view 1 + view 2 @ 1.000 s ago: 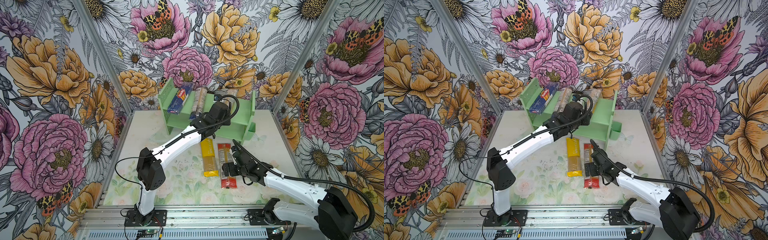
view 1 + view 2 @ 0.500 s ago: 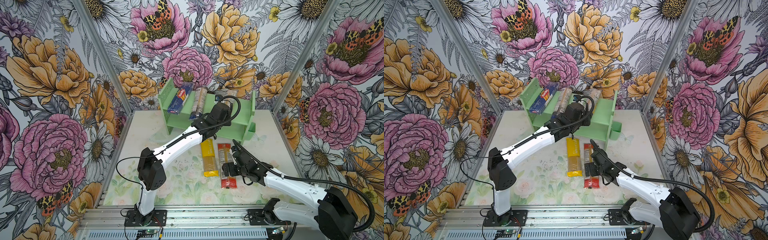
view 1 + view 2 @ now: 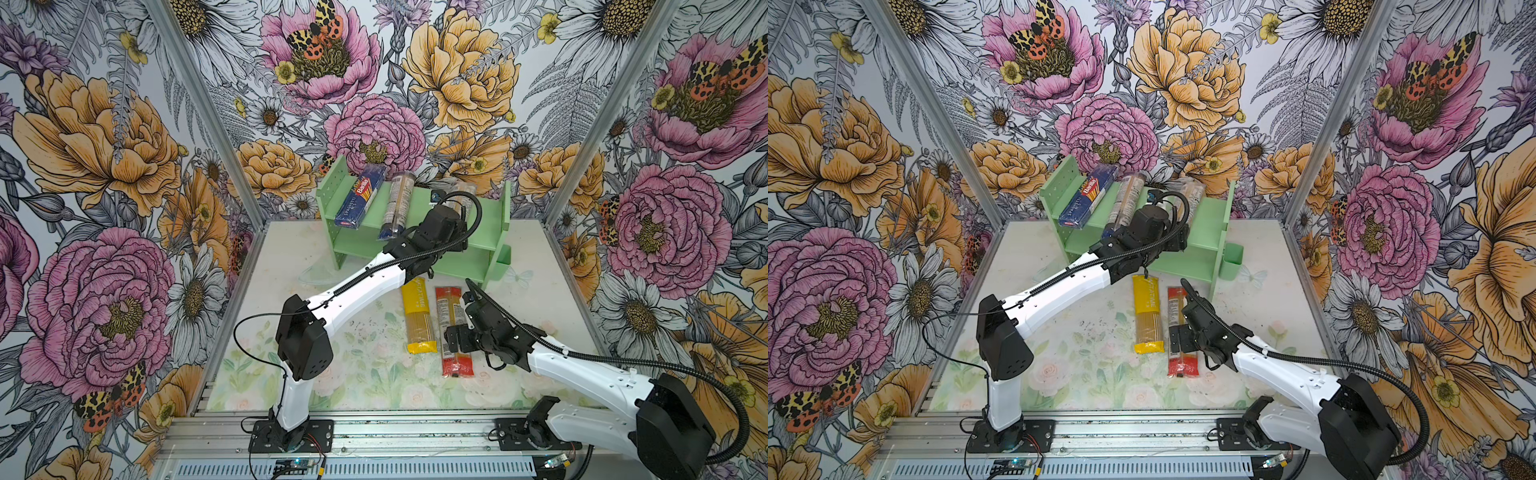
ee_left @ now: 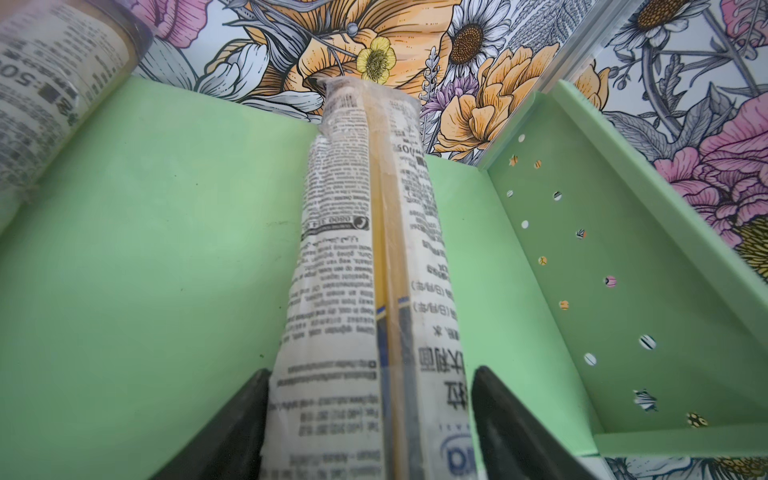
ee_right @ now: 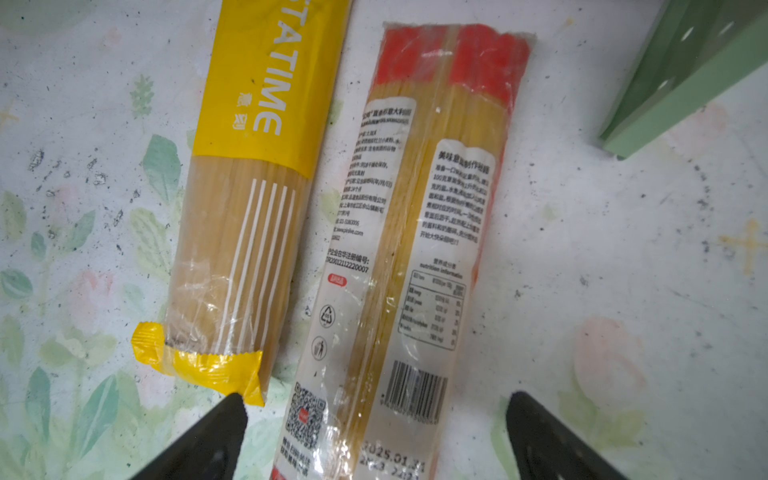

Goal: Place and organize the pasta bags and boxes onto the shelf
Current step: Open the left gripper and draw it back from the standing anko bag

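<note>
Left pincer [image 4: 370,376] is gaping astride a clear bag [image 4: 353,249] on the shelf [image 4: 166,249]; right pincer [image 5: 374,399] is gaping above a red-ended bag [image 5: 415,208].

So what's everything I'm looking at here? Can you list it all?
shelf: one, mint green, two tiers, back of the table
box: one, dark blue, top tier, left end
navy-ended bags: two, clear, top tier; one beside the box, the other further right
yellow bag: one, on the table in front of the shelf
red-ended bag: one, clear, just right of the yellow bag
bin: one, green, on the shelf's right side
table: one, pale floral
walls: floral, three sides
left gripper: black, open, around the further navy-ended bag
right gripper: black, open, above the red-ended bag
</note>
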